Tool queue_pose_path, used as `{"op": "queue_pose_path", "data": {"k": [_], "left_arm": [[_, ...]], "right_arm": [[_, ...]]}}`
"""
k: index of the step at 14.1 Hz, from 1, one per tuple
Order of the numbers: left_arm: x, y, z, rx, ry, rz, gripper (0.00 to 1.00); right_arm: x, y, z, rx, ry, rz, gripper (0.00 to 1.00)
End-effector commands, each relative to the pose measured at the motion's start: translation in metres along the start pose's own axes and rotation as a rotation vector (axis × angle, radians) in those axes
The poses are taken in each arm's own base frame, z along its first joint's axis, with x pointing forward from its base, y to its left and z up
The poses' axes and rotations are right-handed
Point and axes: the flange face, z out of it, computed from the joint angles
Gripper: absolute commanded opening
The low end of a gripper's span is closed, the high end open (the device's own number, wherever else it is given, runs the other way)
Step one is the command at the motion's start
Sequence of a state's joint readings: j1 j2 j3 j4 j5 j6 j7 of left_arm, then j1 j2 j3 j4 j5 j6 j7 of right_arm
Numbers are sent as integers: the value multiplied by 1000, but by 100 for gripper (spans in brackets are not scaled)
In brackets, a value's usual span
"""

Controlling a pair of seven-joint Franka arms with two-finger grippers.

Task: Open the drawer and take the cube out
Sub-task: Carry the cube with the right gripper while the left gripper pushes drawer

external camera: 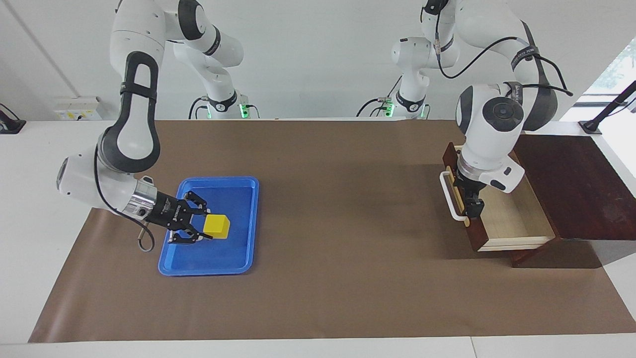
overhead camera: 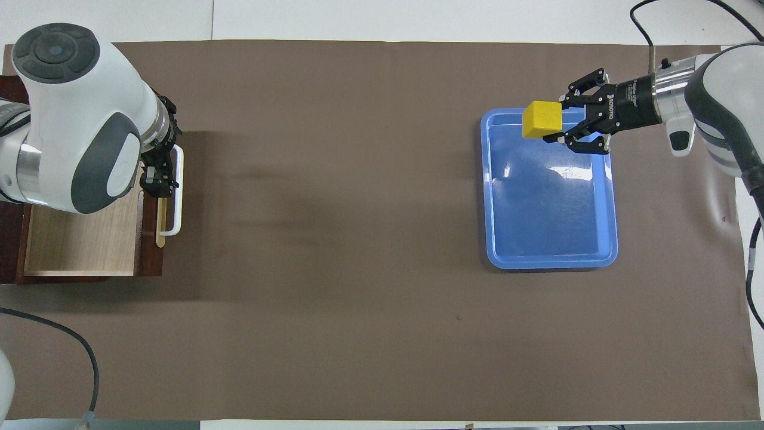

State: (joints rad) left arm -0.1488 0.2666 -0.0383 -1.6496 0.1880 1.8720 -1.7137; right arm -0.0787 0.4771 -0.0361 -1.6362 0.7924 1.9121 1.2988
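The yellow cube (external camera: 217, 225) (overhead camera: 542, 119) hangs just above the blue tray (external camera: 233, 251) (overhead camera: 549, 209), over the part of it farther from the robots. My right gripper (external camera: 207, 226) (overhead camera: 557, 120) is shut on the cube and reaches in sideways from the right arm's end of the table. The drawer (external camera: 502, 199) (overhead camera: 83, 239) stands pulled out of its dark brown box (external camera: 571, 184), and its pale wood interior shows nothing inside. My left gripper (external camera: 472, 208) (overhead camera: 156, 179) points down, open, at the drawer's front panel, right by the white bar handle (external camera: 448, 196) (overhead camera: 176, 191).
A brown mat (external camera: 348, 248) covers the table between the tray and the drawer. The box stands at the left arm's end of the table, the tray toward the right arm's end.
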Motion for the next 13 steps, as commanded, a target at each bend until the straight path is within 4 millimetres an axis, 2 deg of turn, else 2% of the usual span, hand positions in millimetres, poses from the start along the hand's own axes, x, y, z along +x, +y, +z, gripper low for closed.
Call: {"op": "queue_pose_path", "data": {"k": [1,2,4,6,8,10,13], "left_arm": [[34,-6,6,-18,-4,17,100],[44,-6,7,-17,-3,37,100],[50,-5,6,-18,0,72,100],[78,-6,9,-13,9,79,100],[99,-7,13,-8,15,104,100],[106,-7,13,-10,17,129,100],[137,-10,17,-14,14,161,100]], "right_arm": [[22,24,8,-6,30,-21,0],[35,31,12,-19,31,-37,0],[58,41,15,-32,34,-55,0],[73,48,16,-41,37,-69,0],[83,52,13,-39,40,-63,0],[91,58,15,-48,40,-74,0],[97,61,17,-33,53,-70,0]]}}
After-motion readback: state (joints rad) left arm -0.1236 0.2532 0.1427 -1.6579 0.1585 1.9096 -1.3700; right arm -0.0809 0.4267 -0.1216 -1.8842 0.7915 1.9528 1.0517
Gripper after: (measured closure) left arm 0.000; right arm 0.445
